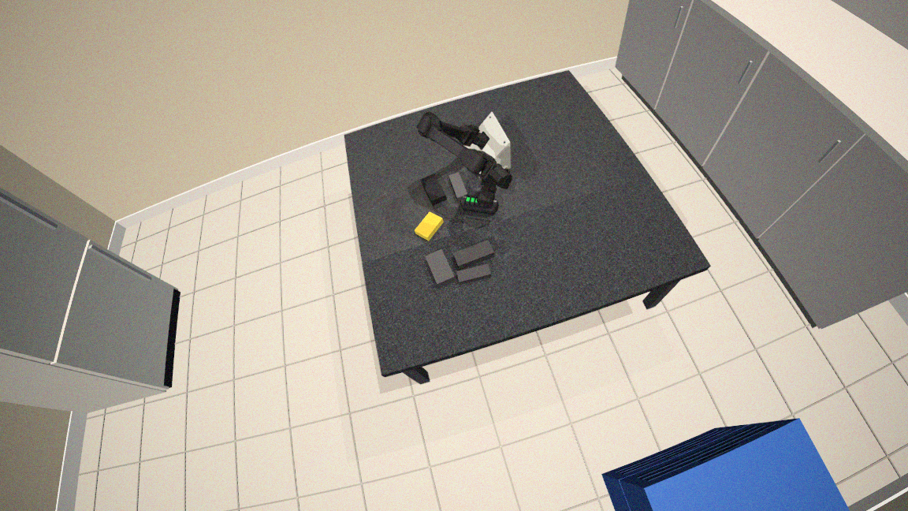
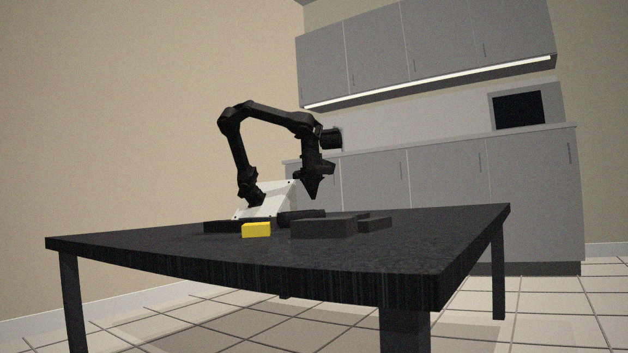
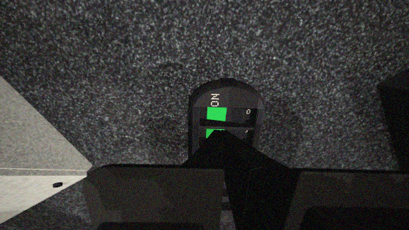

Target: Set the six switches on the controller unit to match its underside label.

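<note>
The dark grey controller unit [image 1: 487, 207] [image 2: 301, 217] [image 3: 231, 95] sits flat on the bench, its top with the switches facing up. In the wrist view its rounded end shows an "ON" mark, with the green end [image 3: 216, 113] of the nearest switch beside it. A second green end [image 3: 209, 133] is partly covered by my fingers. The other switches are hidden there; the top view shows a few green patches at the unit's left part. The underside label is out of sight. My gripper [image 2: 313, 198] [image 3: 219, 136] is shut and empty, pointing down just above the unit.
A yellow block [image 1: 429, 225] [image 2: 255, 229], a black block [image 1: 434, 189] and a grey block [image 1: 458, 184] lie near the unit. Several grey blocks [image 1: 440, 266] [image 1: 473, 254] lie farther toward the front. A white angled panel [image 1: 498, 138] [image 2: 277, 193] [image 3: 32, 142] stands by the arm's base.
</note>
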